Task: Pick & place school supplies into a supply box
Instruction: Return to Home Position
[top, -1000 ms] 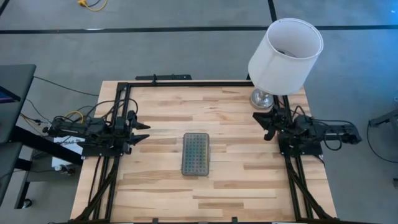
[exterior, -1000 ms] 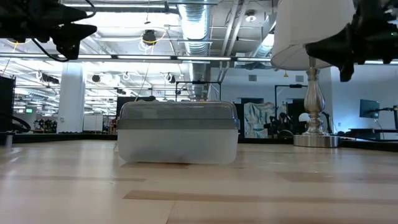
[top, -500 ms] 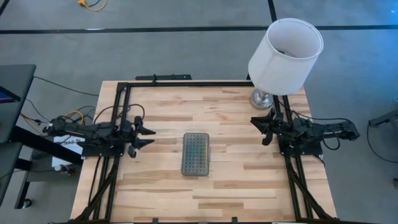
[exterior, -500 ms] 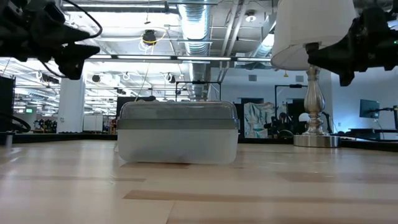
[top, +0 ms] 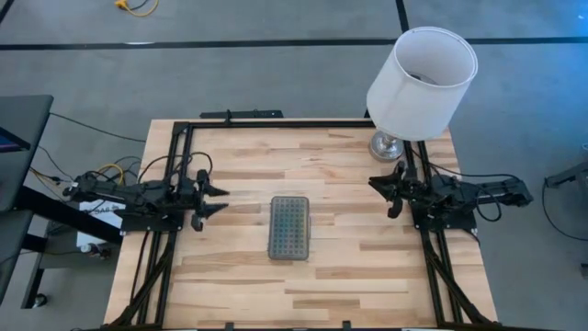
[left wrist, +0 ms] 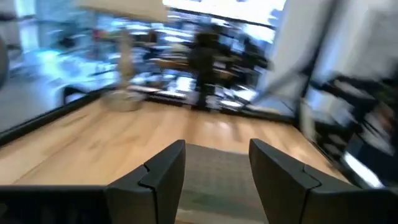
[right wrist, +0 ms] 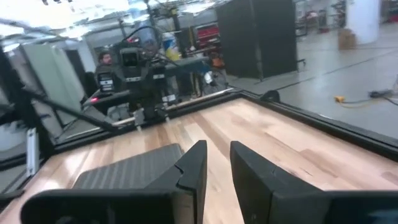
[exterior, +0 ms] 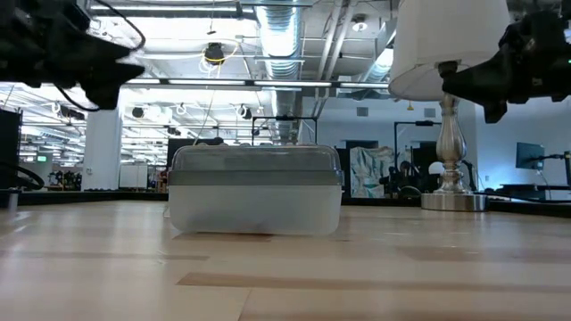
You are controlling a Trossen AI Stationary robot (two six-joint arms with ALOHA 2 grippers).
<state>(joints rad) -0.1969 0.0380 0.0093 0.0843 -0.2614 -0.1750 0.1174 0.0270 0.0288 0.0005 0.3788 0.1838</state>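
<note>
The supply box (top: 288, 227) lies flat at the middle of the wooden table with its grey dotted lid shut; in the low view the supply box (exterior: 255, 192) rests on its clear base. The school supplies are out of view. My left gripper (top: 223, 199) hovers above the table's left side, pointing level at the box, open and empty; its wrist view shows the box (left wrist: 217, 180) beyond the fingers. My right gripper (top: 378, 195) hovers at the right side, pointing level at the box (right wrist: 124, 168), its fingers (right wrist: 194, 163) a narrow gap apart with nothing between.
A lamp with a white shade (top: 421, 83) stands on its metal base (top: 386, 145) at the far right corner, close behind my right arm. Black frame rails (top: 276, 122) run along the table's far, left and right edges. Bare wood surrounds the box.
My left gripper has sunk a little and reached slightly toward the box, still open. My right gripper has rolled a little and swung slightly toward the box. The box has stayed where it was.
</note>
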